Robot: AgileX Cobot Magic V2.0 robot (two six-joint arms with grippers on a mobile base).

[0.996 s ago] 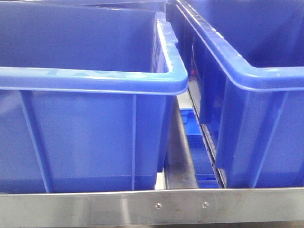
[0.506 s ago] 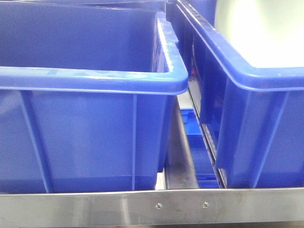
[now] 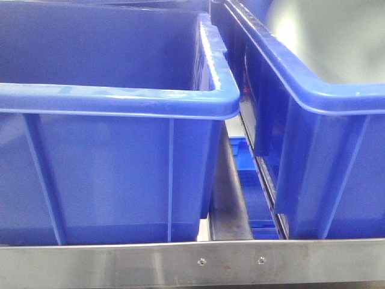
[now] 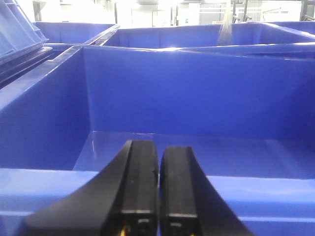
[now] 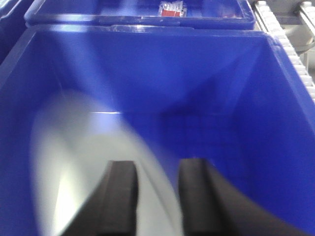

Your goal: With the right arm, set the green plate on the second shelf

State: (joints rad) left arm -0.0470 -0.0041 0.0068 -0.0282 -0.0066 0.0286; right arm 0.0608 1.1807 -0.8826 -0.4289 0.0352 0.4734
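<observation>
Right hand (image 5: pixel 157 196) grips the blurred green plate (image 5: pixel 74 167); left hand (image 4: pixel 158 191) closed — empty

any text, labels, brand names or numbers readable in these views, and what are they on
No text can be read in any view.
The small red packet in the far bin of the right wrist view may carry print, but it is too small and blurred to read.
The blue bins, the steel front rail with its two screws and the green plate show no lettering.
</observation>
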